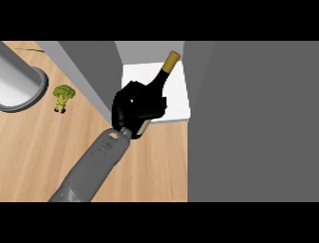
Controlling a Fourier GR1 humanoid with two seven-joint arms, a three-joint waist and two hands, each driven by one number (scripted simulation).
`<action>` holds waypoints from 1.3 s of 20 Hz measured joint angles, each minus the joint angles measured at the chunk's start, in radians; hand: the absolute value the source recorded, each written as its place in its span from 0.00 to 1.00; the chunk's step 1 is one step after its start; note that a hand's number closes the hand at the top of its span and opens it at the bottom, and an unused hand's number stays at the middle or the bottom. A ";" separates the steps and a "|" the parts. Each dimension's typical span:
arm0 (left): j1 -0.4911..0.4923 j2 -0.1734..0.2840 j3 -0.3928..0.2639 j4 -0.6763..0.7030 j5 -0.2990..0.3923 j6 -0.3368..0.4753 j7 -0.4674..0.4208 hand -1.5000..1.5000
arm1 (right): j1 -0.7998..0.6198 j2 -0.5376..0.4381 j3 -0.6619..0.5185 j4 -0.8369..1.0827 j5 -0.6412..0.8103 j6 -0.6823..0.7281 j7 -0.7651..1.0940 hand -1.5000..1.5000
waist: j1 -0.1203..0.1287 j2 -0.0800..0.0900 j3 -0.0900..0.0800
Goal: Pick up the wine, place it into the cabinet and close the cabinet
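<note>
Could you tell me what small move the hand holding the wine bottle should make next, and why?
Probably ease the wine bottle further into the cabinet and set it down. The left hand is curled round its body, the neck already points over the white shelf, but the base sits at the shelf's front edge.

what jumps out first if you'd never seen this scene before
The eye goes first to the black left hand near the middle, curled round a dark wine bottle whose gold-capped neck points up into the open cabinet with its white floor. Left of it, a small green broccoli lies on the wooden counter, beside a big grey cylinder at the upper left.
</note>
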 measured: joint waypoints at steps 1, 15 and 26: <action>-0.028 -0.002 0.017 0.036 0.015 -0.007 -0.019 1.00 | -0.004 -0.005 -0.006 0.001 -0.002 0.002 0.002 0.00 | -0.001 0.003 -0.001; -0.284 -0.009 0.101 0.378 0.102 0.037 -0.232 1.00 | 0.013 -0.022 -0.025 0.011 -0.026 0.040 -0.021 0.00 | -0.013 0.011 -0.002; -0.397 0.000 0.017 0.521 0.056 0.077 -0.211 1.00 | 0.005 -0.033 -0.032 0.019 -0.048 0.063 -0.036 0.00 | -0.032 0.015 -0.002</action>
